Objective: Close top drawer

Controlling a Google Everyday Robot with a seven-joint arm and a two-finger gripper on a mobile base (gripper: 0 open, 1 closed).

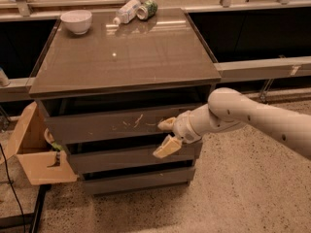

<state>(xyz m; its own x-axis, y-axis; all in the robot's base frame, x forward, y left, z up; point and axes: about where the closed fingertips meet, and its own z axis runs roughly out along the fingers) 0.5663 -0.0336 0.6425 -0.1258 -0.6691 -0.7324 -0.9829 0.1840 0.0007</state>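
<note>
The top drawer is a wide grey-brown handleless front with white squiggly scratches, just under the cabinet top. It stands slightly proud of the cabinet, with a dark gap above it. My gripper comes in from the right on a white arm and sits at the right part of the drawer front. Its two cream fingers are spread apart and hold nothing; the upper one lies against the front panel.
Two plainer grey drawer fronts lie below. A white bowl, a plastic bottle and a green can sit at the back of the top. An open cardboard box stands at the cabinet's left side.
</note>
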